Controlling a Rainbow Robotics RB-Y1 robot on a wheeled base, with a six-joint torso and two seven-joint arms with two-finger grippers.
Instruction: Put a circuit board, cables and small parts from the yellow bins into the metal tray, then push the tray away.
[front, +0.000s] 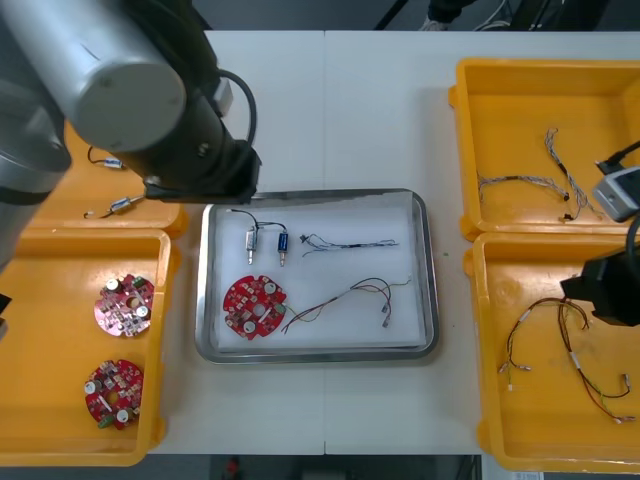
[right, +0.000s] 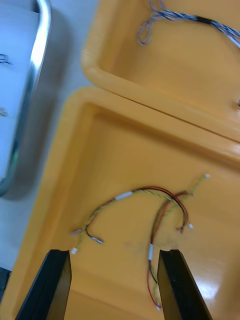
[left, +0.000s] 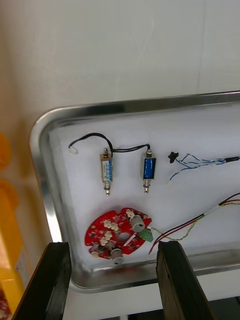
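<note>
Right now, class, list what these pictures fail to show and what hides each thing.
Front view: the left arm covers much of the far left bin, so its small metal parts cannot be counted.
Left wrist view: the red and yellow cable in the tray is cut off by the edge.
Right wrist view: the twisted blue and white cable is cut off by the edge.

The metal tray (front: 432, 280) was seen to be polished and mirror-bright along its rim, with a matt white lining inside. The yellow bins (front: 520, 110) were shown as smooth, glossy plastic. The table (front: 340, 110) was rendered pale, smooth and matt.
</note>
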